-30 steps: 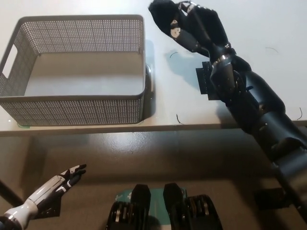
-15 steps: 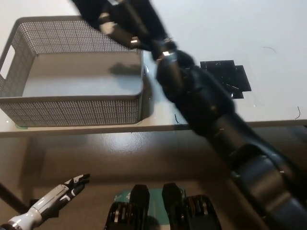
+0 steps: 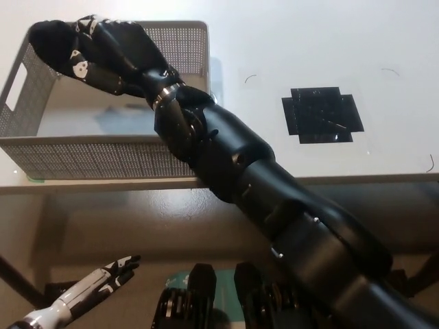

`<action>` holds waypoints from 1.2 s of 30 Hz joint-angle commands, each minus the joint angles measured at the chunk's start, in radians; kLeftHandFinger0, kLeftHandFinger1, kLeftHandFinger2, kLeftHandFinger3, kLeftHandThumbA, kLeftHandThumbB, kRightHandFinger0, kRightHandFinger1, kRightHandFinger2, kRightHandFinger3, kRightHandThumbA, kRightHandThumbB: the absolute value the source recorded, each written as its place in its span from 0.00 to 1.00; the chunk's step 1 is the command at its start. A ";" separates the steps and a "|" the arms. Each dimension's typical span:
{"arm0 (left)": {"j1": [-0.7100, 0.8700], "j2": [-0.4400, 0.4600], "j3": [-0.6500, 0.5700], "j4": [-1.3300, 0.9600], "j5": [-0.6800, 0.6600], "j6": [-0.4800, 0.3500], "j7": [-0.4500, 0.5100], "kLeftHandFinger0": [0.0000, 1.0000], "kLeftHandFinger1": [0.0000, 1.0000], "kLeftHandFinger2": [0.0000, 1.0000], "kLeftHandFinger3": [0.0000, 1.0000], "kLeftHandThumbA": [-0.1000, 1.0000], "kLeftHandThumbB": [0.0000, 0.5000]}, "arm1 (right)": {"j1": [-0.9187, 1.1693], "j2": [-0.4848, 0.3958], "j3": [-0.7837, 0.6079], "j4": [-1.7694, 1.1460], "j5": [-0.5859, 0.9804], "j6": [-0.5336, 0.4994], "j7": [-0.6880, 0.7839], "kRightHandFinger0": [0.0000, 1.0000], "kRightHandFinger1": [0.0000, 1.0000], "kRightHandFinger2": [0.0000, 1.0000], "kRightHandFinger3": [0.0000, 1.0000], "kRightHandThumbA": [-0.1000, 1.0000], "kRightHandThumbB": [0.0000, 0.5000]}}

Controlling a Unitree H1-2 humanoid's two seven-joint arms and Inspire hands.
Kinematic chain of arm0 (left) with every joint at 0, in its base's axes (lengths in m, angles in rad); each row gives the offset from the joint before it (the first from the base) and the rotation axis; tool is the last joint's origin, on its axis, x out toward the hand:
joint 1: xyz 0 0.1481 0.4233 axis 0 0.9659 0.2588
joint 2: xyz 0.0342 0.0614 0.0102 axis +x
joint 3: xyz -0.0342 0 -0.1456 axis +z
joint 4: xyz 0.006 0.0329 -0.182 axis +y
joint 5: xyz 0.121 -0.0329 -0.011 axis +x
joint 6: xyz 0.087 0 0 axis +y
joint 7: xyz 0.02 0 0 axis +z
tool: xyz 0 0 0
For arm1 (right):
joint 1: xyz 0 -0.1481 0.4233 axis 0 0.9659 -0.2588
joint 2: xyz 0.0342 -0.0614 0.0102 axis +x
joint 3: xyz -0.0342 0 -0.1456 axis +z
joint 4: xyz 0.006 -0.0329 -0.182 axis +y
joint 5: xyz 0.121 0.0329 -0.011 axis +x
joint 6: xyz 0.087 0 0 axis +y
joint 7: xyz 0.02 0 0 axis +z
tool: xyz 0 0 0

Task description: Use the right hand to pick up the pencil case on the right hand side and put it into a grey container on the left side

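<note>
Black right hand [image 3: 89, 51] now swung farther left, above the grey perforated plastic container [image 3: 41, 147], fingers curled around a dark pencil case [image 3: 51, 42]. Black cross-shaped tape mark [image 3: 321, 114] uncovered on the white table [image 3: 288, 41]. White left hand [image 3: 103, 281] low, fingers spread, holding nothing.

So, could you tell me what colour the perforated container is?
Grey container, seen in the head view.

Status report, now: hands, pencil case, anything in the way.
Right hand shut on pencil case, above the grey container. Left hand low beneath the table edge, open, idle. Container looks empty, nothing blocking the drop. Black marker patch on table, bare.
</note>
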State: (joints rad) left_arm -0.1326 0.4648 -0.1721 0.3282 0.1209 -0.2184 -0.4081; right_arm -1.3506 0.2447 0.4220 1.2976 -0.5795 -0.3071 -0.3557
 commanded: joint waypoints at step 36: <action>-0.001 0.021 -0.029 -0.010 0.041 0.023 -0.012 1.00 1.00 1.00 1.00 1.00 0.54 | 0.322 -0.255 -0.266 -1.220 0.347 0.409 0.551 1.00 1.00 1.00 1.00 1.00 1.00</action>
State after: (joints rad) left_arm -0.1510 0.4642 -0.2094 0.3275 0.1566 -0.1754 -0.4260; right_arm -1.0538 0.0985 0.3123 0.7058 -0.4633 -0.1305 0.0262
